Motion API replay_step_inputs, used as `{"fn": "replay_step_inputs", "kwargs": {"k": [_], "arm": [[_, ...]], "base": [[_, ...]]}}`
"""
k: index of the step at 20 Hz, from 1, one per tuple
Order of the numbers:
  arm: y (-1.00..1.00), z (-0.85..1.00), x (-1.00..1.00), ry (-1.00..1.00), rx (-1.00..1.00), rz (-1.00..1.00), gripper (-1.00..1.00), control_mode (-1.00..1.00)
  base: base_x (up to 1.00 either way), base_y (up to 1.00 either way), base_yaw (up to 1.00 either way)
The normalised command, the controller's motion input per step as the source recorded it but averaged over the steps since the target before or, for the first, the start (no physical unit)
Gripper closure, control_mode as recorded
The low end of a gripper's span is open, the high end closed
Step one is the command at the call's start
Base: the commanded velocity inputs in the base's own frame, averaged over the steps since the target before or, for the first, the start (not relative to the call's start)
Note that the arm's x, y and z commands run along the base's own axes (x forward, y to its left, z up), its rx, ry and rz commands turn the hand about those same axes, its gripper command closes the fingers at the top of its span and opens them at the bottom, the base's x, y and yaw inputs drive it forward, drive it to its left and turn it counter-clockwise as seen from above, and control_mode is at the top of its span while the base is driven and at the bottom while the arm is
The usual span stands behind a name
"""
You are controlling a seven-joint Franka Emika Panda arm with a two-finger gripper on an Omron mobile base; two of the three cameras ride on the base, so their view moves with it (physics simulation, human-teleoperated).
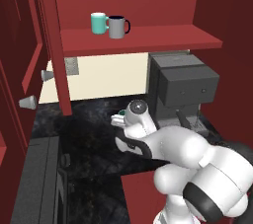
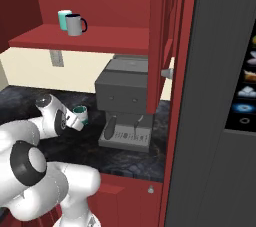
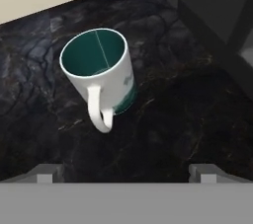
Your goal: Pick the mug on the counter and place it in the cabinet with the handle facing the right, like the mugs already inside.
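Note:
The mug (image 3: pixel 99 67) stands upright on the black counter (image 3: pixel 173 114), pale outside and teal inside, with a teal pattern low on its side. Its pale loop handle (image 3: pixel 99 112) points toward my hand. My gripper (image 3: pixel 126 173) hovers above and short of the mug, open, fingertips (image 3: pixel 47 172) wide apart and touching nothing. From the right base view the mug (image 2: pixel 80 114) sits just beyond my hand; the left base view shows its teal rim (image 1: pixel 119 114) peeking past the wrist. Above, the red cabinet shelf (image 1: pixel 158 38) is open.
A solid teal mug (image 1: pixel 99 22) and a grey mug with a dark handle (image 1: pixel 117 26) stand on the shelf's left part, handles to the right. A dark coffee machine (image 1: pixel 180 87) stands right of the mug. The open cabinet door (image 1: pixel 55 45) hangs at left.

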Motion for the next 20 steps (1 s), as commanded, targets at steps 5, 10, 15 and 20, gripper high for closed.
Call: {"fn": "replay_step_inputs", "kwargs": {"k": [5, 10, 15, 20], "arm": [[0.11, -0.18, 0.25, 0.00, 0.00, 0.00, -1.00, -1.00], [0.10, -0.15, 0.31, 0.00, 0.00, 0.00, -1.00, -1.00], [0.02, -0.14, 0.33, 0.00, 0.00, 0.00, -1.00, -1.00], [0.07, -0.16, 0.25, 0.00, 0.00, 0.00, -1.00, -1.00]], "base": [[0.00, 0.00, 0.00], [0.00, 0.00, 0.00], [0.00, 0.00, 0.00], [0.00, 0.00, 0.00]]}}
